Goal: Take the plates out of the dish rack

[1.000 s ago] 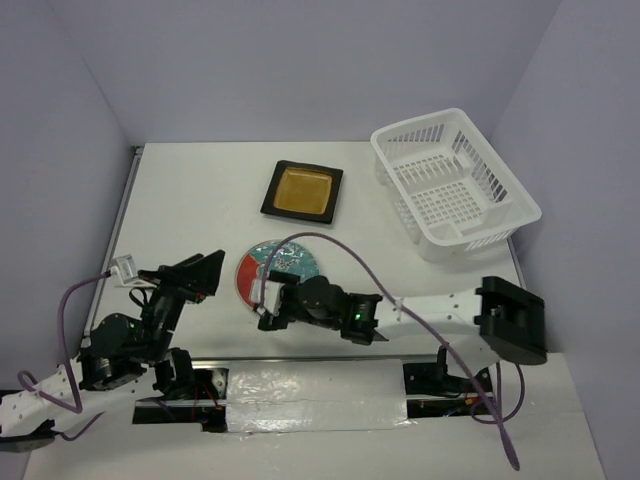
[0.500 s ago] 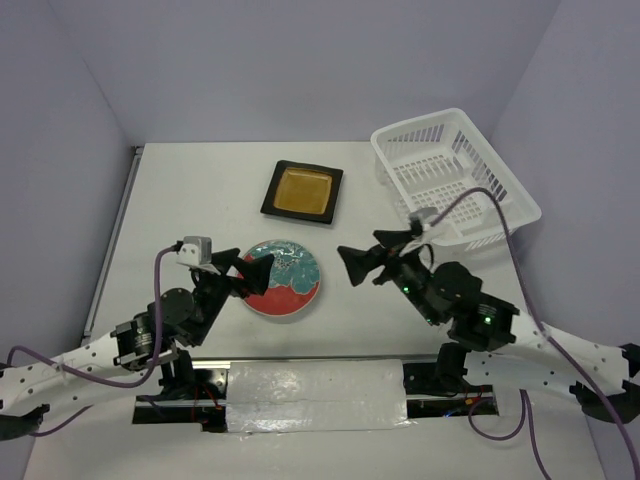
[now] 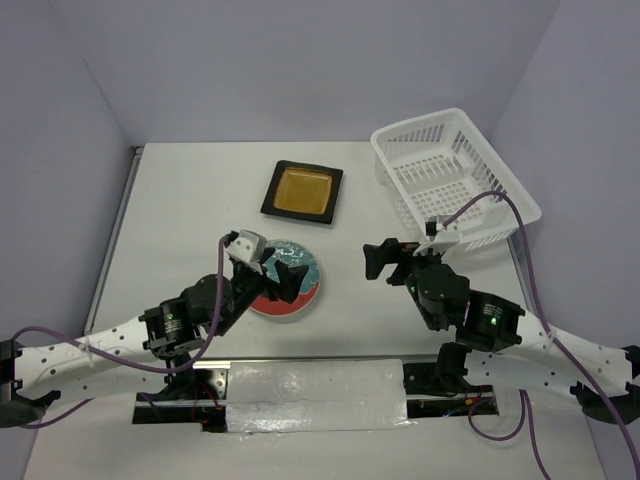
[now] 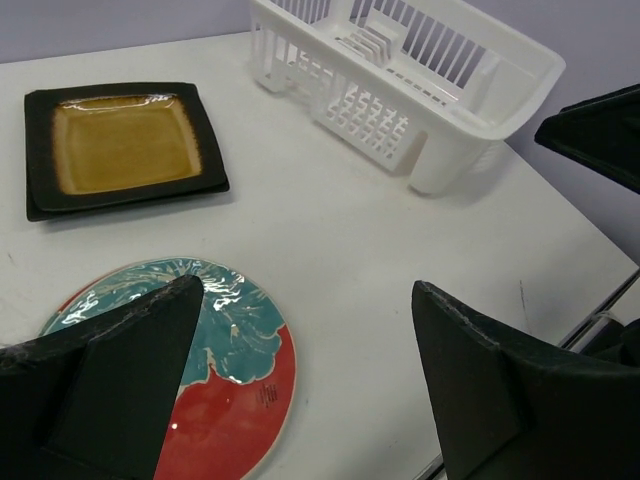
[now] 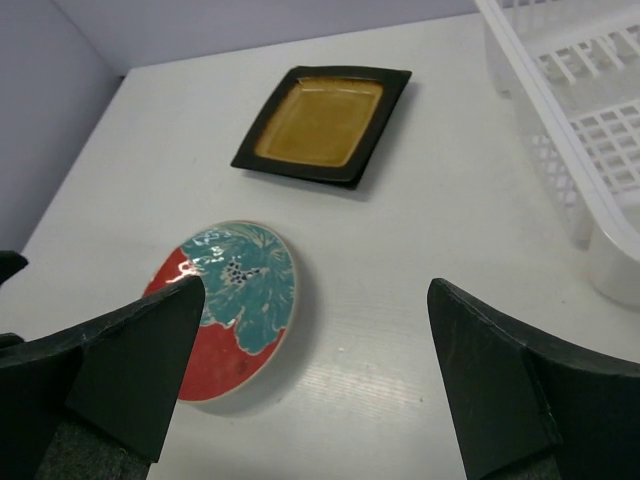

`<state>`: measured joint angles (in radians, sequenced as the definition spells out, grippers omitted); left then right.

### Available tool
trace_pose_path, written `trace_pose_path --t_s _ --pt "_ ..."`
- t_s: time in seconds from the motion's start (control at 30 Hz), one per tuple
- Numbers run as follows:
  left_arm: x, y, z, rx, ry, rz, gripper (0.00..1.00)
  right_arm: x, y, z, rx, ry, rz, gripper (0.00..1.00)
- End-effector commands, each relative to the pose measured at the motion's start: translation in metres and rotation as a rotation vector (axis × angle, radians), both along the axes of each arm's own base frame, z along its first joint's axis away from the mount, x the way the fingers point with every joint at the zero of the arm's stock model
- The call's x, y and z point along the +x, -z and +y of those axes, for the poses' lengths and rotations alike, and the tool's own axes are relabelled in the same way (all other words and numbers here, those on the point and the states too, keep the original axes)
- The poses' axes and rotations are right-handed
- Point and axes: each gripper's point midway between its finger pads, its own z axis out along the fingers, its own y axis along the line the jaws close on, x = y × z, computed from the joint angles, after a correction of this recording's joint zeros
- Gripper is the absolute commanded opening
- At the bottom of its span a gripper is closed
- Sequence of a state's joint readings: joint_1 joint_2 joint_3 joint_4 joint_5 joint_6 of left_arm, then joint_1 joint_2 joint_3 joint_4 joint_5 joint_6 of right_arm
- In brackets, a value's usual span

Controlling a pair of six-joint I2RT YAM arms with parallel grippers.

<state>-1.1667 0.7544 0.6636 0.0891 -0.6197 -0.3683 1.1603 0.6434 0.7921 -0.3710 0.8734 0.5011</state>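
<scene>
**Round plate [image 3: 303, 268] and amber square plate [image 3: 302, 192] lie flat on the worktop [image 3: 180, 200]**

Both plates rest face up on the white worktop, well apart from the dish rack [image 3: 468, 238]. The amber square plate, with its black rim, sits toward the far middle. A second dark edge shows just under it in both wrist views, but what lies beneath cannot be told. The round plate lies nearer the arms, just in front of the square one, showing a teal leaf pattern over a red lower half and a white rim.

The dish rack, a white slotted basket with upright pegs inside, stands at the far right corner, set at an angle to the worktop's edge.

The left pincer [image 3: 274, 281] hovers over the near left part of the round plate. Its fingers are spread wide with nothing between them. In the left wrist view one finger [image 4: 110, 380] overlaps the plate's red and teal face, while the other stands over bare worktop to the right.

The right pincer [image 3: 386, 257] hangs above bare worktop between the round plate and the rack, pointing toward the plates. It too gapes fully and grips nothing.
</scene>
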Motion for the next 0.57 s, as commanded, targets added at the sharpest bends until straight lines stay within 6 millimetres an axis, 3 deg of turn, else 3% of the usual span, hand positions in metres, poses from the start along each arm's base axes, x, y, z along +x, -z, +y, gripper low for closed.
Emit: trace_pose_path --t_s 0.0,0.53 --pt "-0.004 -0.028 -0.006 -0.048 0.041 -0.053 0.98 0.001 -0.006 -0.019 0.024 0.082 0.004 1.00" --pt "0.001 -0.026 -0.004 -0.026 0.014 -0.050 1.00 -0.008 -0.016 -0.030 0.111 0.030 -0.066 1.00"
